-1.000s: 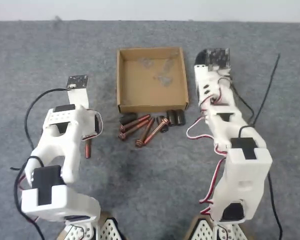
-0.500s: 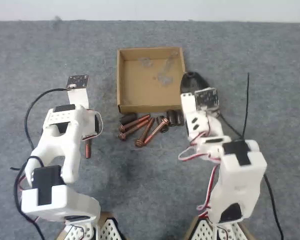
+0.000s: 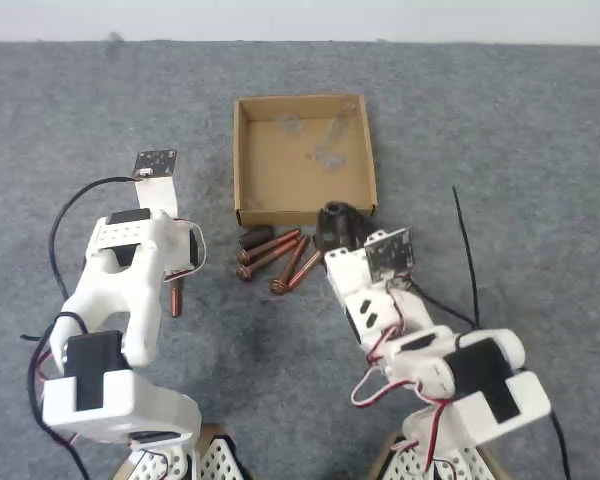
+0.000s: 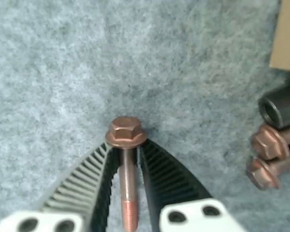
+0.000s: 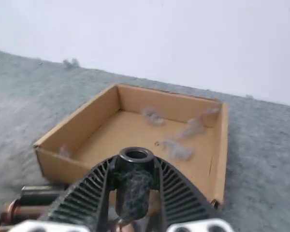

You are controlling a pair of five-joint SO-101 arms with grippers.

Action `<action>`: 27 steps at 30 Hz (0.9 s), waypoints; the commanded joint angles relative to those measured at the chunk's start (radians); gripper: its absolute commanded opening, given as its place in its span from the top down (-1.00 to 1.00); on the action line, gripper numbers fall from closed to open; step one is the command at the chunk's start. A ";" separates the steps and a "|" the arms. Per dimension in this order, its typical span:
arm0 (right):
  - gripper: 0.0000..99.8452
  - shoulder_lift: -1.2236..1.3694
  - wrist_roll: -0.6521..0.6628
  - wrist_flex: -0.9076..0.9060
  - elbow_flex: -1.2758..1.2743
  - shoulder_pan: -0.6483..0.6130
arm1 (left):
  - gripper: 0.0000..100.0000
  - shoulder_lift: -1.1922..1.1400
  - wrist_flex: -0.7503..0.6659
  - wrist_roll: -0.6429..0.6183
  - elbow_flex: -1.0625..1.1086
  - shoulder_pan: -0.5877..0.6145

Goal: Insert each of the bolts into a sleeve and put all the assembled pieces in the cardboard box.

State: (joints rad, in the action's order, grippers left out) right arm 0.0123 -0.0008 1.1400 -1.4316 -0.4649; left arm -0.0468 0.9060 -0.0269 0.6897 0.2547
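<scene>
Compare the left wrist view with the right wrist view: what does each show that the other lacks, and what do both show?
Left wrist view, not the right: the left claw shut on a copper-coloured hex-head metal bolt, its head just past the fingertips. Right wrist view, not the left: the right claw shut on an upright black cylindrical sleeve, the open inside of the brown cardboard box, and a white wall behind. Both: the grey carpet, part of that box, and a loose black sleeve beside loose copper bolts.
</scene>
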 commanded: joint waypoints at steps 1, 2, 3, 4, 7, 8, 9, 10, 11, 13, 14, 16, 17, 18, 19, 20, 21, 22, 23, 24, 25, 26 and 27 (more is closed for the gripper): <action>0.99 -0.085 -0.012 0.027 -0.043 -0.028 | 0.98 0.069 -0.015 0.009 -0.004 -0.005; 0.99 -0.091 -0.012 0.027 -0.058 -0.035 | 0.98 0.068 -0.014 0.009 -0.004 -0.005; 0.99 -0.099 -0.012 0.027 -0.074 -0.045 | 0.98 0.068 -0.014 0.009 -0.004 -0.005; 0.99 -0.107 -0.012 0.028 -0.089 -0.053 | 0.98 0.068 -0.014 0.009 -0.004 -0.005; 0.99 -0.133 -0.012 0.097 -0.149 -0.076 | 0.98 0.066 -0.014 0.009 -0.004 -0.005; 0.99 -0.139 -0.012 0.127 -0.170 -0.084 | 0.98 0.066 -0.012 0.009 -0.004 -0.005; 0.99 -0.142 -0.011 0.153 -0.192 -0.091 | 0.98 0.066 -0.012 0.009 -0.004 -0.005; 0.99 -0.145 -0.011 0.173 -0.210 -0.097 | 0.98 0.066 -0.012 0.009 -0.004 -0.005; 0.99 -0.147 -0.011 0.191 -0.227 -0.104 | 0.98 0.066 -0.012 0.009 -0.004 -0.005; 0.99 -0.137 -0.011 0.220 -0.241 -0.108 | 0.98 0.066 -0.012 0.009 -0.004 -0.005; 0.99 -0.137 -0.011 0.222 -0.242 -0.105 | 0.98 0.066 -0.012 0.009 -0.004 -0.005; 0.99 -0.137 -0.011 0.226 -0.242 -0.104 | 0.98 0.066 -0.012 0.009 -0.004 -0.005; 0.99 -0.137 -0.011 0.222 -0.242 -0.107 | 0.98 0.066 -0.012 0.009 -0.004 -0.005; 0.99 -0.136 -0.011 0.222 -0.242 -0.110 | 0.98 0.068 -0.015 0.009 -0.004 -0.005; 0.99 -0.136 -0.012 0.222 -0.242 -0.116 | 0.98 0.069 -0.017 0.009 -0.004 -0.005; 0.99 -0.136 -0.012 0.222 -0.241 -0.124 | 0.98 0.071 -0.020 0.009 -0.005 -0.005; 0.99 -0.136 -0.012 0.220 -0.241 -0.133 | 0.98 0.071 -0.021 0.008 -0.010 -0.005; 0.99 -0.136 -0.012 0.220 -0.241 -0.145 | 0.98 0.071 -0.032 0.008 -0.010 -0.006; 0.99 -0.136 -0.012 0.220 -0.241 -0.154 | 0.98 0.072 -0.043 0.008 -0.010 -0.014; 0.99 -0.136 -0.012 0.220 -0.236 -0.162 | 0.98 0.080 -0.048 0.008 -0.012 -0.032; 0.99 -0.134 -0.012 0.219 -0.227 -0.168 | 0.98 0.094 -0.048 0.008 -0.012 -0.051; 0.99 -0.134 -0.012 0.217 -0.215 -0.168 | 0.98 0.114 -0.049 0.008 -0.012 -0.069; 0.99 -0.130 -0.012 0.214 -0.199 -0.168 | 0.98 0.137 -0.054 0.008 -0.012 -0.086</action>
State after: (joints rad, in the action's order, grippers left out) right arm -0.0859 -0.0023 1.3364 -1.6556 -0.6229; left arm -0.0269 0.8846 -0.0222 0.6912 0.2148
